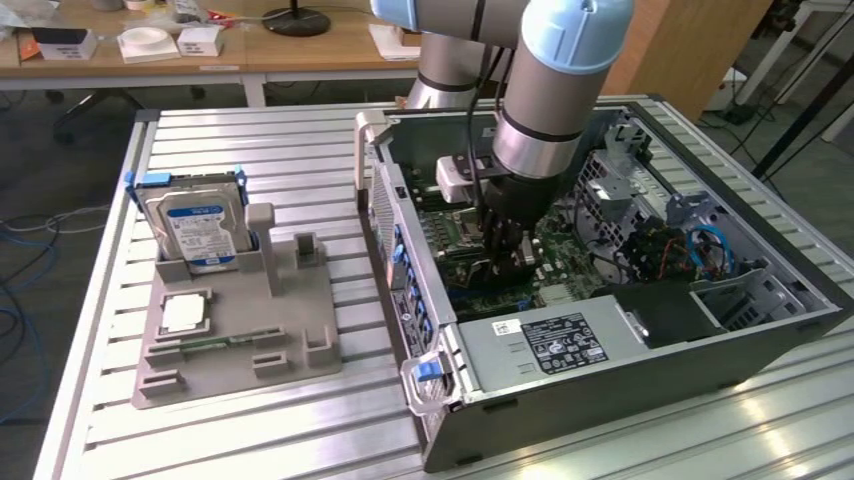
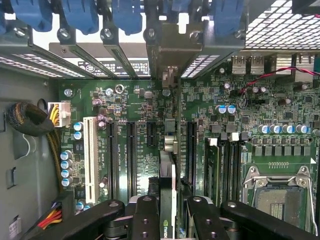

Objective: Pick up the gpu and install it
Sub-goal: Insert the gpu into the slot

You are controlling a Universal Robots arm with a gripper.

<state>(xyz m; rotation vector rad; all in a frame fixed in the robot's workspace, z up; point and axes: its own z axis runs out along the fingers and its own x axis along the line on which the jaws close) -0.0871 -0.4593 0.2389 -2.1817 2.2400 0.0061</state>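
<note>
Black fingers (image 2: 145,220) of my gripper (image 2: 169,217) clamp the card (image 2: 169,165) edge-on, the arm (image 1: 554,90) reaching straight down into the open computer case (image 1: 747,340). I see the card standing upright over the green board (image 2: 140,105), its bracket end at the rear slots (image 2: 165,45); whether it's seated is hard to make out. Neighbouring slots flank it closely.
</note>
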